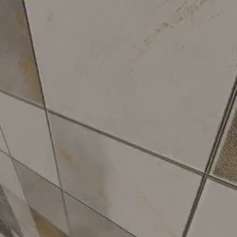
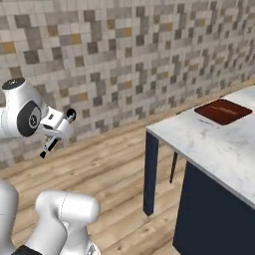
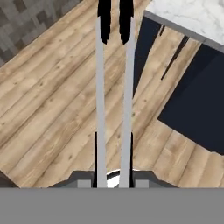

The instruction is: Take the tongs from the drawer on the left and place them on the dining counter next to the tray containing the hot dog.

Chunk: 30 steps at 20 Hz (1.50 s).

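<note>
My gripper (image 3: 113,168) is shut on the tongs (image 3: 100,87). Their two thin silver arms run straight up the hand view to black ends, above a wooden floor. In the right base view the gripper (image 2: 59,130) hangs at the left, in mid-air in front of the tiled wall, with the tongs (image 2: 49,147) pointing down and left from it. The dark red tray (image 2: 222,111) lies on the white marble dining counter (image 2: 199,139) far to the right of the gripper. The hot dog cannot be made out in the tray. The drawer is out of view.
The counter's navy body (image 2: 214,214) and a dark leg (image 2: 151,172) stand on the wooden floor (image 2: 114,169). A corner of the counter (image 3: 192,17) shows at the upper right of the hand view. Pale wall tiles (image 1: 129,92) sit close before the left base camera.
</note>
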Tool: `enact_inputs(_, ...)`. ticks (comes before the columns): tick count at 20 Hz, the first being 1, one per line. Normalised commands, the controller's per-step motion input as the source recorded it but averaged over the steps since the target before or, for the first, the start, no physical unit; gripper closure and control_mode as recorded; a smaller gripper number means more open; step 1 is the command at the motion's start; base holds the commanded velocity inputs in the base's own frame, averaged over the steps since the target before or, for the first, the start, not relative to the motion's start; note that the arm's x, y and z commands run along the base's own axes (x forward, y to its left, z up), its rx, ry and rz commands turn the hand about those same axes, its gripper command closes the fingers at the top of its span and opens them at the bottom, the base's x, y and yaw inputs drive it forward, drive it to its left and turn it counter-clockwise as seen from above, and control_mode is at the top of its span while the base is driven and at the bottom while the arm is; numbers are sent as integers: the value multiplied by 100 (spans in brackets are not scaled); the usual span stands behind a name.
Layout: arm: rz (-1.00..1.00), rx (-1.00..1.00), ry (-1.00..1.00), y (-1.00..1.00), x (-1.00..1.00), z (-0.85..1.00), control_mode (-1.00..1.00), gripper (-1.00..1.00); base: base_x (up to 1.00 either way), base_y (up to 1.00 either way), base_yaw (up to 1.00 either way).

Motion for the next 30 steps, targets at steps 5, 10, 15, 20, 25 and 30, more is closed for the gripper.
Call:
enact_inputs(5,0,0,0,0,0,0,100,100,100,100,-46)
enact_inputs(10,0,0,0,0,0,0,100,100,100,100,-48)
enact_inputs(15,0,0,0,0,0,0,100,100,100,100,-49)
enact_inputs(20,0,0,0,0,0,0,100,100,100,100,-56)
enact_inputs(25,0,0,0,0,0,0,100,100,100,100,-59)
enact_inputs(30,0,0,0,0,0,0,100,100,81,100,-61)
